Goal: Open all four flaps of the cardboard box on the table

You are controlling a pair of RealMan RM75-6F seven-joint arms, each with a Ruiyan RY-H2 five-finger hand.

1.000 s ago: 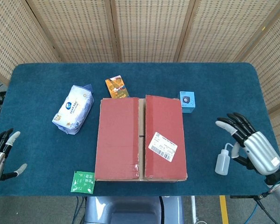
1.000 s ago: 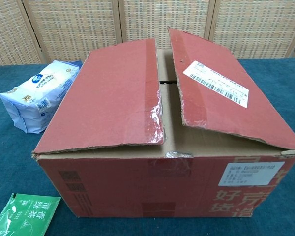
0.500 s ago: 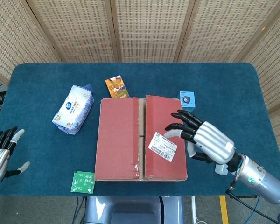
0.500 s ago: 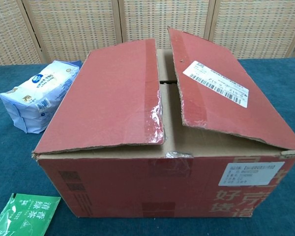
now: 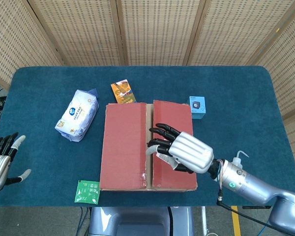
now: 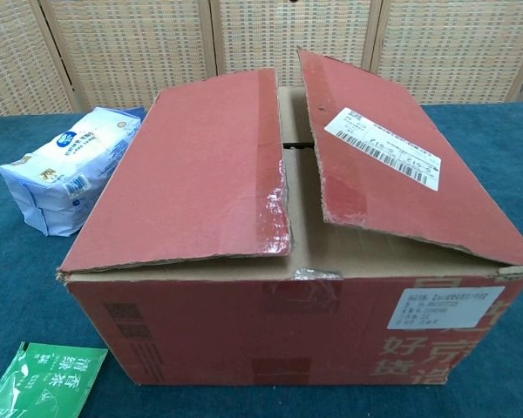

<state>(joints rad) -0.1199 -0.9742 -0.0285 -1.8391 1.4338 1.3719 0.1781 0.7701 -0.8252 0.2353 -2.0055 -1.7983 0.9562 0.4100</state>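
**Right hand above the seam, all four flaps not yet opened**

Nearest, at the front edge of the table: a small green paper sachet point(image 5: 88, 191) on the dark blue cloth-covered table point(image 5: 39, 88), just beside the front left corner of the box. Low at the left margin, the left hand point(image 5: 1, 160), fingers spread apart and empty, well apart from the box.

In the middle of the table: the red-brown cardboard box point(image 5: 147, 145). Two long top flaps folded down, with a narrow gap between them — in the chest view both stand slightly lifted along this seam, with torn clear tape at the edges. Over the right flap point(image 6: 383, 165) near the seam, in the head view, the right hand point(image 5: 179, 150), dark fingers point(image 5: 162, 130) extended towards the gap, gripping nothing; contact with the cardboard impossible to tell, and not visible in the chest view.

Probably light, stiff board, a little springy at the fold — best taken at the raised free edge beside the seam, then swung outward. Inner flaps mostly hidden.

Farther: a white and blue soft tissue pack point(image 5: 77, 114) at the left, a small blue cube-shaped carton point(image 5: 197, 106) and an orange snack packet point(image 5: 123, 92) behind the box.
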